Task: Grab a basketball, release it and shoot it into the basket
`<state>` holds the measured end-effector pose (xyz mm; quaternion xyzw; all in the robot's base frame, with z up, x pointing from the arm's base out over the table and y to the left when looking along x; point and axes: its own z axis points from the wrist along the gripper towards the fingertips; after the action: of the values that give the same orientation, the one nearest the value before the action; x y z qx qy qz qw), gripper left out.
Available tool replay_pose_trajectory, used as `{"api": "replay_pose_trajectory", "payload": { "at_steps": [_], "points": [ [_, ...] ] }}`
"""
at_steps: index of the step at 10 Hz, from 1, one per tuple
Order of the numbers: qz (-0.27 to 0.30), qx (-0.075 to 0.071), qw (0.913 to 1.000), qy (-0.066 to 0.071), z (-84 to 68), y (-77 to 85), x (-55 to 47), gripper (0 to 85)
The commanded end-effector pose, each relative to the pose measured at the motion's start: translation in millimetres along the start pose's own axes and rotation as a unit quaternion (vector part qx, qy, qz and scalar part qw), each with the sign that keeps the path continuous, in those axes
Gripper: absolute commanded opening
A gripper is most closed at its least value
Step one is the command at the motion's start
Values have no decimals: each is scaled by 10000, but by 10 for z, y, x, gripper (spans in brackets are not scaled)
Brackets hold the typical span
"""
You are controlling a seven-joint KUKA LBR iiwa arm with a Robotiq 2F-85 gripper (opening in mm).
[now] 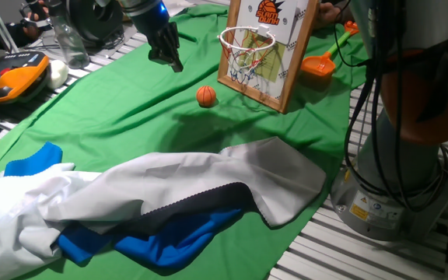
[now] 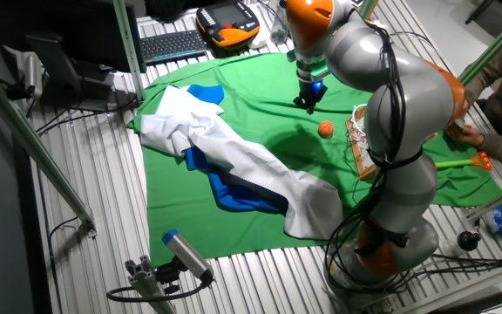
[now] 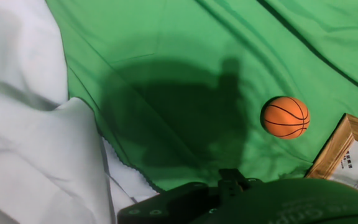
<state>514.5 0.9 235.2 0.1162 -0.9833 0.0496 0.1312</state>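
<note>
The basketball (image 1: 206, 96) lies loose on the green cloth (image 1: 131, 117), just in front of the basket (image 1: 243, 48) and near the lower edge of its wood-framed backboard (image 1: 286, 54). The gripper (image 1: 167, 53) hangs above the cloth, well apart from the ball and off to one side of it. Risks from here: the ball is round and free, so a descent that lands off-centre would likely nudge it away, perhaps under the net or against the frame; the cloth is wrinkled and could catch a fingertip; the white garment (image 1: 169, 187) lies heaped nearby but looks clear of the path. The claw holds nothing and touches nothing. Its jaws are shut; the fingers are closed together.
</note>
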Motion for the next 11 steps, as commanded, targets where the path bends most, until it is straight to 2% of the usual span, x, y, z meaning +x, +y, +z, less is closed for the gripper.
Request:
{"api": "replay_pose_trajectory", "payload": {
  "at_steps": [1,2,3,4,5,6,7,8,9,10,11],
  "points": [
    [92,-135,9998,-71,-4,-2,2,0],
    [154,-66,9998,-109,-4,-2,2,0],
    [196,154,9993,-262,-4,-2,2,0],
    [271,337,9986,-290,-4,-2,2,0],
    [364,588,9973,-249,-4,-2,2,0],
    [359,906,9948,-280,-4,-2,2,0],
    [350,989,9937,-393,-4,-2,2,0],
    [341,1076,9928,-394,-4,-2,2,0],
    [270,1268,9908,-390,-4,-2,2,0],
    [223,1345,9896,-458,-4,-2,2,0],
    [262,1401,9885,-503,-4,-2,2,170]
  ]
}}
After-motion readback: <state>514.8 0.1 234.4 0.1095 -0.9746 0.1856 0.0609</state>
